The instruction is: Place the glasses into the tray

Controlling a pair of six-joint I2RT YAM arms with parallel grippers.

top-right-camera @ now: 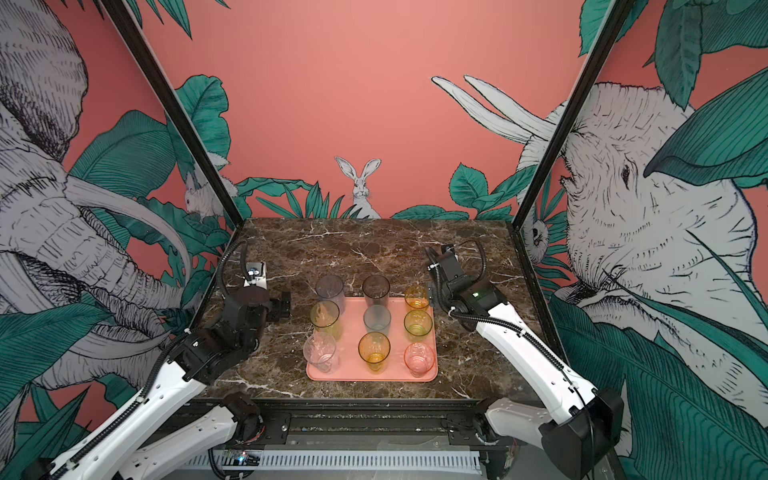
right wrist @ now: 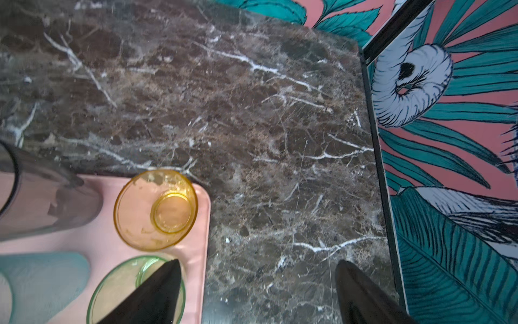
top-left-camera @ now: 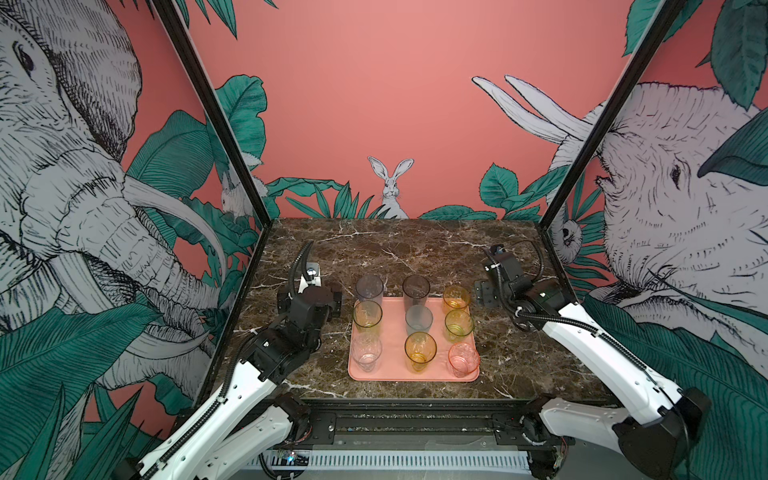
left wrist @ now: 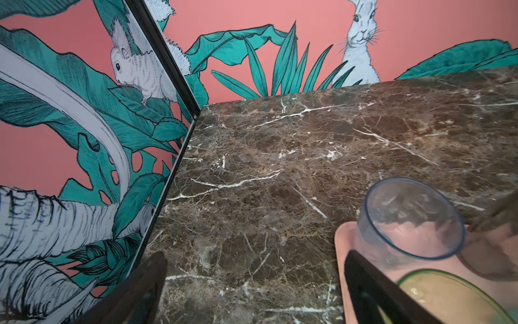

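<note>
**Nine glasses on the tray, both grippers open beside it**

The flat salmon-pink rectangular tray [top-left-camera: 392, 332] with rounded corners lies on the near half of the table. All nine translucent glasses [top-right-camera: 377, 318] stand upright on it in three rows of three.

- **Far row, left to right:** a tall pale grey tumbler [top-left-camera: 369, 287], a tall smoky dark tumbler [top-left-camera: 415, 289] and a short amber tumbler [top-left-camera: 456, 298].
- **Middle row:** a yellow-green tumbler [top-left-camera: 367, 316], a frosted blue-grey tumbler [top-left-camera: 419, 319] and a green tumbler [top-left-camera: 459, 325].
- **Near row:** a clear patterned tumbler [top-left-camera: 365, 352], a taller amber tumbler [top-left-camera: 420, 352] and a short pink tumbler [top-left-camera: 463, 359].

The left column stands close together, and whether those glasses touch cannot be told.

The left gripper [left wrist: 255, 255] hangs just left of the tray's far left corner. Its jaws are spread wide with nothing between them. In the left wrist view one black finger [left wrist: 364, 277] shows in front of the tray's edge, beside the pale grey tumbler.

The right gripper [right wrist: 258, 263] hangs just right of the tray's far right corner, also released and empty. In the right wrist view one finger [right wrist: 157, 289] shows in front of the green tumbler and the other over bare tabletop.

The dark brown marble-patterned tabletop [top-left-camera: 374, 245] is enclosed by salmon walls printed with green leaves, elephants and a white rabbit [top-left-camera: 390, 187]
</note>
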